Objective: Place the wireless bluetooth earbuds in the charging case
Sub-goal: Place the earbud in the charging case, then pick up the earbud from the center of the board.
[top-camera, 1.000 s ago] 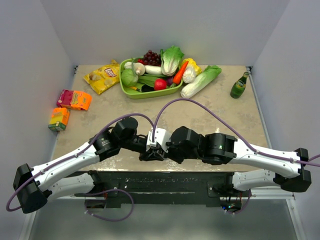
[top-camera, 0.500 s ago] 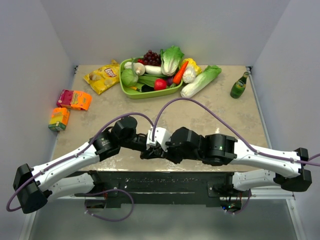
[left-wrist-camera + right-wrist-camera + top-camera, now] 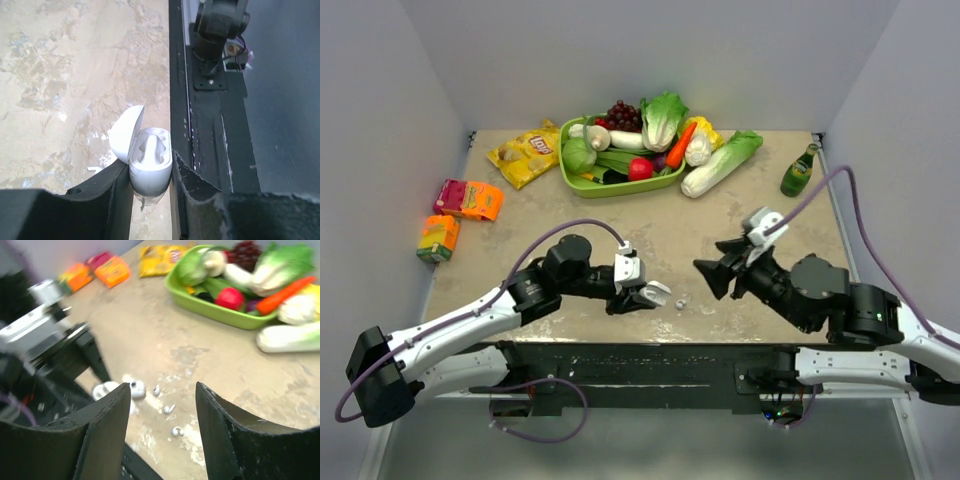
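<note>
My left gripper (image 3: 642, 297) is shut on the white charging case (image 3: 658, 293) near the table's front edge. In the left wrist view the case (image 3: 150, 162) sits between my fingers with its lid open to the left. Its slots look empty. My left gripper (image 3: 150, 177) grips its lower body. One tiny white earbud (image 3: 680, 300) lies on the table just right of the case. In the right wrist view three earbuds (image 3: 169, 409) lie loose beside the case (image 3: 135, 389). My right gripper (image 3: 712, 268) (image 3: 162, 390) is open and empty, raised to the right of them.
A green tray (image 3: 582, 183) of vegetables stands at the back, with a cabbage (image 3: 720, 163) beside it. A chips bag (image 3: 525, 152) and small boxes (image 3: 468, 199) lie at the left. A green bottle (image 3: 798, 172) stands at the right.
My right gripper was pressed against the case beside the left gripper. It has pulled back to the right and is open. An earbud now shows on the table.
</note>
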`<state>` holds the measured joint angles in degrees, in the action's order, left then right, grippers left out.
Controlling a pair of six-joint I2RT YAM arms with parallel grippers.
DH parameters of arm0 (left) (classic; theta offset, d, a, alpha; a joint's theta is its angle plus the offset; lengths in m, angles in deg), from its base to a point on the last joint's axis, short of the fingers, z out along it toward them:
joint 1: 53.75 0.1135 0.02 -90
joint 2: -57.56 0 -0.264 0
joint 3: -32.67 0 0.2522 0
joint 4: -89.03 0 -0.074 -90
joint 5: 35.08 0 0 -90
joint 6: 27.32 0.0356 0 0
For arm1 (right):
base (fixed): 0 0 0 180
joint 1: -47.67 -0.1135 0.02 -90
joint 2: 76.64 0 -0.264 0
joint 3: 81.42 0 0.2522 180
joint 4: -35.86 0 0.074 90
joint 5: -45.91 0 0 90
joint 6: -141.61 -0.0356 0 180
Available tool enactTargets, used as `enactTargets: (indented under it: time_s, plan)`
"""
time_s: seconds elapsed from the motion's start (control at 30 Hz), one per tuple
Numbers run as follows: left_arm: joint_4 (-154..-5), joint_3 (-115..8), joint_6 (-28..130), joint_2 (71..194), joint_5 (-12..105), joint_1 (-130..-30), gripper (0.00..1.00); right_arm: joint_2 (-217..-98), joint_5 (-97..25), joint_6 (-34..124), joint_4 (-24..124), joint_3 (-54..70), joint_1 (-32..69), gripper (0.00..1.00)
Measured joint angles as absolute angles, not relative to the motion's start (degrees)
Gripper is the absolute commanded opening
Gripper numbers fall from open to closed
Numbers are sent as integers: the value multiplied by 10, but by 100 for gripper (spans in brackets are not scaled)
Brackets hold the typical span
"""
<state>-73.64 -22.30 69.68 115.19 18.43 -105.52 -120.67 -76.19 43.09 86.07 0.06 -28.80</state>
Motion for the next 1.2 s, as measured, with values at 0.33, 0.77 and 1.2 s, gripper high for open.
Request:
enactTargets:
  time_s: [0.33,0.77,1.2]
  plan:
    - [-1011,-54,568,1083,260,-1057,0,-1175,-950,266,787,-203,-282,54]
    - [-1257,81,543,1013,486,-1153,0,-1289,-745,204,682,-313,-97,41]
    - [-1294,144,543,952,574,-1154,0,-1420,-595,173,588,-377,-96,4]
